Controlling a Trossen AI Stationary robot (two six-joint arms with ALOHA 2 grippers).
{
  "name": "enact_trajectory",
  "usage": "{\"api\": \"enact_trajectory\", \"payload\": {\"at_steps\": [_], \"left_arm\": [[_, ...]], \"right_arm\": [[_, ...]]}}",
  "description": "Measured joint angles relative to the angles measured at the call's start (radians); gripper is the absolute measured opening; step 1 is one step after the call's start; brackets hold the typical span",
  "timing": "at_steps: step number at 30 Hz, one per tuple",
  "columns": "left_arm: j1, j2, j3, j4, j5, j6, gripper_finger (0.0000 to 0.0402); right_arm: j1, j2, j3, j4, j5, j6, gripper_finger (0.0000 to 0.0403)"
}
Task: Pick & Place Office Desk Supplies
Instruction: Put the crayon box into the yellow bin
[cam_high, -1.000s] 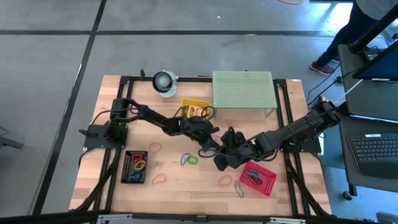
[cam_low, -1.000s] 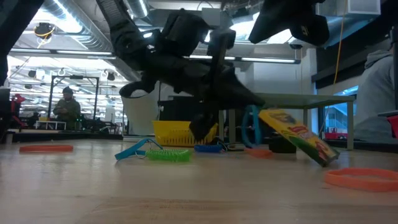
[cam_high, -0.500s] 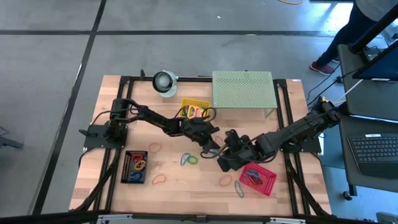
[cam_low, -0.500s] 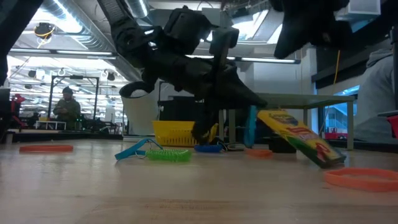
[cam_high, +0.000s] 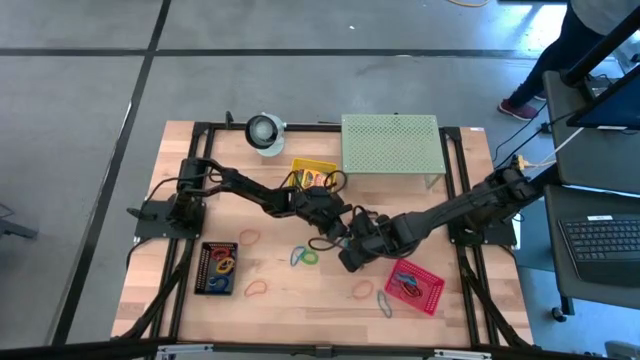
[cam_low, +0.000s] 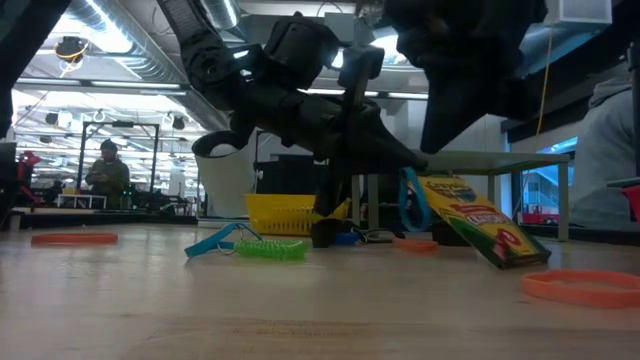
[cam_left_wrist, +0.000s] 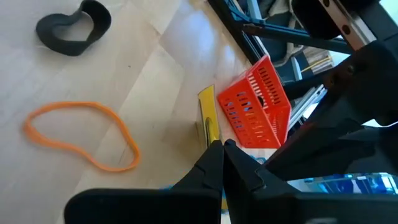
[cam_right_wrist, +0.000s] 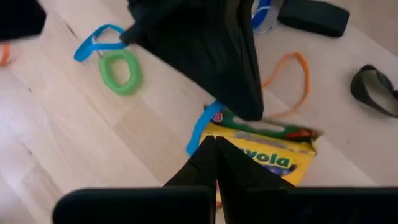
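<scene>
- Bench (cam_high: 280, 300) shot from overhead: both dark arms reach in and meet near the middle, pretty much on top of each other.
- Left end effector (cam_left_wrist: 222, 147) has its fingers pressed together with a thin blue band between them. Its wrist view looks past the tips at a crayon box (cam_left_wrist: 209, 118) seen edge-on and a red basket (cam_left_wrist: 258, 109) just beyond it.
- Right end effector (cam_right_wrist: 216, 142) is pressed together too, tips sitting right over the yellow-and-green crayon box (cam_right_wrist: 264, 155), which reads "crayola" on top. Can't tell if the tips actually touch it.
- From bench level that crayon box (cam_low: 482, 225) is tilted, one end up and the other on the wood, with the blue band (cam_low: 410, 200) just beside its raised end.
- Loose stuff around: green coiled band (cam_right_wrist: 121, 71) touching a blue loop (cam_right_wrist: 93, 43), an orange rubber band (cam_left_wrist: 84, 134) lying flat, a black loop (cam_left_wrist: 73, 28) well apart from it.
- Overhead also shows a black tray (cam_high: 217, 268) with bands in it on the left arm's side, a yellow basket (cam_high: 312, 175) beside the pale green perforated stand (cam_high: 390, 145), and a round white roll thing (cam_high: 264, 131) near the far edge.
- More orange loops (cam_high: 250, 237) lie scattered on the wood.
- Person (cam_low: 107, 170) standing way back in the room behind the bench.
</scene>
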Motion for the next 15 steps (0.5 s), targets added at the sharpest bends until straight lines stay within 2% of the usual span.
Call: {"api": "enact_trajectory", "payload": {"at_steps": [15], "left_arm": [[0.0,0.0,0.0,0.047,0.012,-0.017,0.0001]], "right_arm": [[-0.033,0.057,0.0,0.029,-0.012,-0.039,0.0]]}}
